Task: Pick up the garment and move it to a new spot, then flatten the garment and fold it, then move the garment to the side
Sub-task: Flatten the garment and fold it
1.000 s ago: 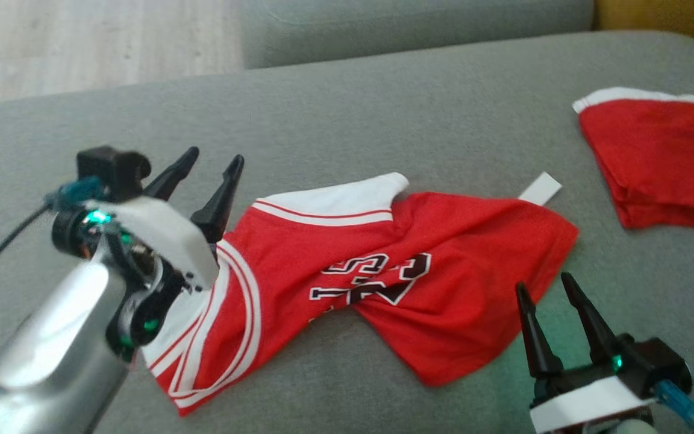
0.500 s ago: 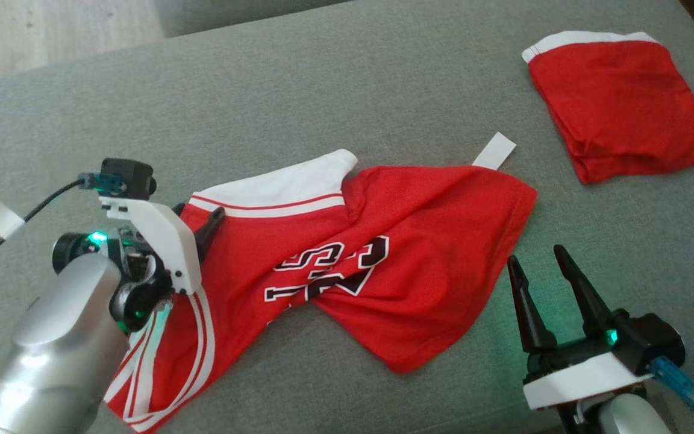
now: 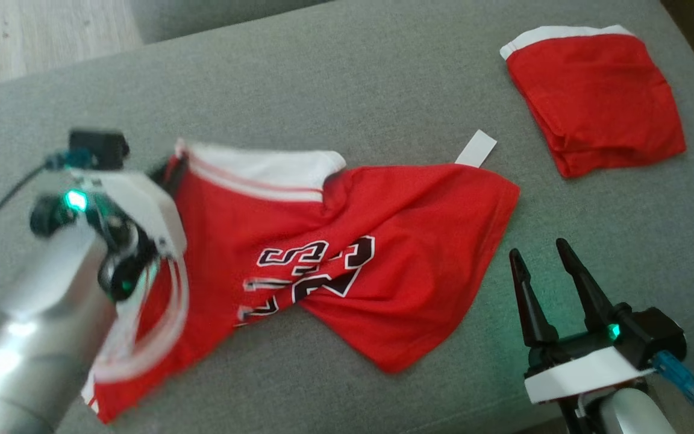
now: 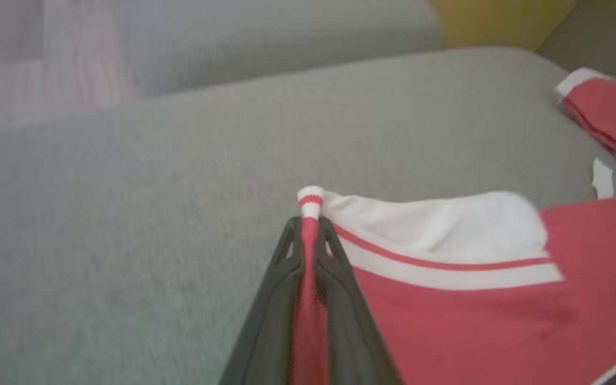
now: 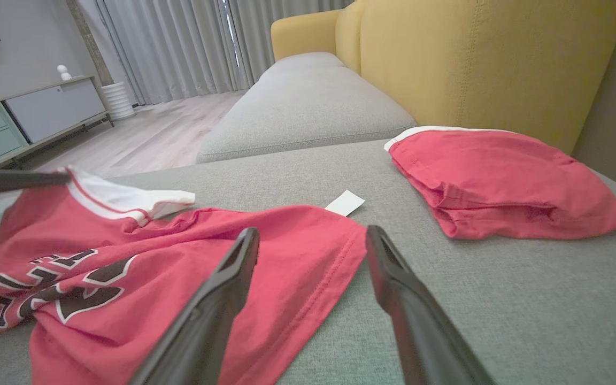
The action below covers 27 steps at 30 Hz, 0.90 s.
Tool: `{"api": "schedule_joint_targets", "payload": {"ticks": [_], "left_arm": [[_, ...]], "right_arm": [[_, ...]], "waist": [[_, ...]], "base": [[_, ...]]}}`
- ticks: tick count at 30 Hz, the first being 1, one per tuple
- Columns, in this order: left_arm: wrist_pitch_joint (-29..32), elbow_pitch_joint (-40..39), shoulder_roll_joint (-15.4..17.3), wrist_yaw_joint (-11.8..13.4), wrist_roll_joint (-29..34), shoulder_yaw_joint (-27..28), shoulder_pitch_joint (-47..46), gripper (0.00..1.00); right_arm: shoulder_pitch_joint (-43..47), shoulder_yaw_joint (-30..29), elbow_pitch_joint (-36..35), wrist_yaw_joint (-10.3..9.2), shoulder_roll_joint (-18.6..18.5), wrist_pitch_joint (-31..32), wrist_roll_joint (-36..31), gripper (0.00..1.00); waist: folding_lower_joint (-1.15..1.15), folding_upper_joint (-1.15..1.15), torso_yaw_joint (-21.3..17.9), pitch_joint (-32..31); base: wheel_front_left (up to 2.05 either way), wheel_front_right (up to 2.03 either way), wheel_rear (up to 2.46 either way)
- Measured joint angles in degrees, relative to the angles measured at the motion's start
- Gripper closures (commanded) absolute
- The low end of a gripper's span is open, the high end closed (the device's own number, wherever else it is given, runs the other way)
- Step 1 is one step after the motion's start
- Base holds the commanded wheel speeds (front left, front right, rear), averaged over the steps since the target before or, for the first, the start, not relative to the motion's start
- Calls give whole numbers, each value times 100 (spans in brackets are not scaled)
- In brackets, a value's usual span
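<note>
On the grey sofa seat (image 3: 353, 90) the red jersey (image 3: 395, 229) lies crumpled, well apart from a folded red piece (image 3: 594, 96). Its white-trimmed corner (image 4: 310, 195) is pinched between the closed fingers of the left gripper (image 4: 309, 224); the right gripper (image 3: 537, 247) is held wide and empty just beside the hem (image 3: 503, 205). The lift should be made slowly, the hem being still free, so twisting is avoided.

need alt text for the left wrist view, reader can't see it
The left gripper is shut on the striped white-and-red edge of a red jersey, the cloth pinched between its dark fingers. The jersey spreads to the right over a grey cushion, and a second red garment lies at the far right.
</note>
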Motion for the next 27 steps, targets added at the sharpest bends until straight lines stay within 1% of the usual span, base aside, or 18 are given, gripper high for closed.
{"api": "schedule_joint_targets", "payload": {"ticks": [5, 7, 10, 12, 14, 16, 19, 22, 23, 24, 25, 27], "left_arm": [[-924, -170, -7, 0, 266, -80, -659, 100], [-1062, -392, -11, 0, 297, -166, -805, 100], [-1063, -883, -12, 0, 179, -385, -666, 100], [-1065, -1279, 18, -1, 94, -513, -337, 100], [-1109, -1653, 71, 16, 86, -624, 180, 100], [-1127, -1983, 121, 169, 46, -789, 832, 100], [-1278, -2316, 92, 436, -60, -1003, 1826, 100], [-1488, -2437, 51, 646, -43, -1169, 2418, 100], [-1556, -2457, 18, 702, -43, -1206, 2511, 98], [-1629, -2475, -38, 762, -34, -1225, 2567, 35], [-1724, -2503, -109, 835, -12, -1218, 2598, 0], [-1911, -2597, -205, 978, 24, -1194, 2608, 0]], "right_arm": [[36, -79, 18, 0, 7, 0, -1, 0], [82, -94, 13, 0, 9, 0, -2, 0], [213, -144, 11, 0, 12, 0, -3, 0], [276, -181, 10, 0, 15, 0, -4, 0], [299, -220, 2, 0, 21, 0, -4, 0], [322, -257, -14, 0, 35, 0, -18, 0], [360, -265, -31, 0, 42, 0, -22, 0], [354, -236, -35, 0, 42, 0, -22, 0], [355, -233, -36, 0, 41, 0, -22, 0], [355, -237, -36, 0, 38, 0, -22, 0], [355, -237, -36, 0, 37, 0, -22, 0], [355, -237, -36, 0, 36, 0, -22, 0]], "waist": [[0, 0, 125, -168], [0, 0, 224, -229], [-1, 0, 402, -318], [0, 0, 538, -369], [-1, 0, 680, -413], [-1, 0, 820, -447], [-1, 0, 1011, -464], [-1, 0, 1148, -458], [-1, 0, 1187, -454], [-1, 0, 1226, -453], [-1, 0, 1262, -455], [-1, 0, 1314, -472]], "base": [[0, 0, 0], [0, 0, 0], [0, 0, 0], [0, 0, 0], [0, 0, 0], [0, 0, 0], [0, 0, 0], [0, 0, 0], [0, 0, 0], [0, 0, 0], [0, 0, 0], [0, 0, 0]]}}
